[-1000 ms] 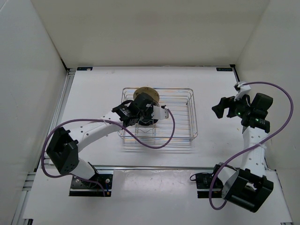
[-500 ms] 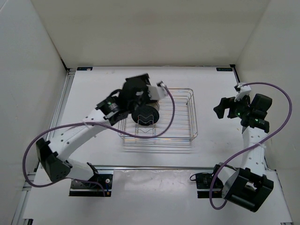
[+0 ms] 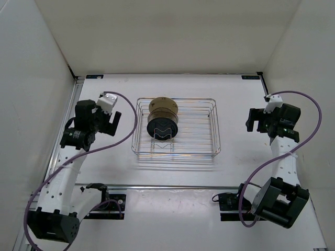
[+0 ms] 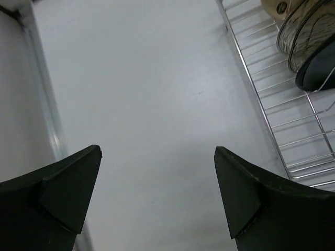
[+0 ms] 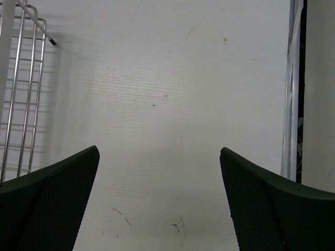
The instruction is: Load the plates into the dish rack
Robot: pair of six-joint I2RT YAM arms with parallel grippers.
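Note:
The dish rack (image 3: 204, 149), a chrome wire basket, sits mid-table. Plates stand on edge in a row in its left half: a tan plate (image 3: 163, 104) at the back, a smoky-grey plate (image 3: 163, 115) in front of it, and a black plate (image 3: 163, 128) nearest. The left wrist view shows the same tan plate (image 4: 273, 6), smoky-grey plate (image 4: 306, 32) and black plate (image 4: 320, 69) at its upper right. My left gripper (image 3: 98, 119) (image 4: 157, 151) hangs open and empty over bare table left of the rack. My right gripper (image 3: 272, 119) (image 5: 159, 150) is open and empty right of the rack.
The rack's side wires (image 4: 272, 107) run down the right of the left wrist view, and its corner (image 5: 21, 78) shows at the left of the right wrist view. Metal rails (image 5: 293, 89) edge the table, with white walls beyond. Purple cables (image 3: 131, 125) loop from both arms.
My left gripper opened, let go of the black plate in the rack, and swung back left, off the rack. The right gripper shifted slightly.

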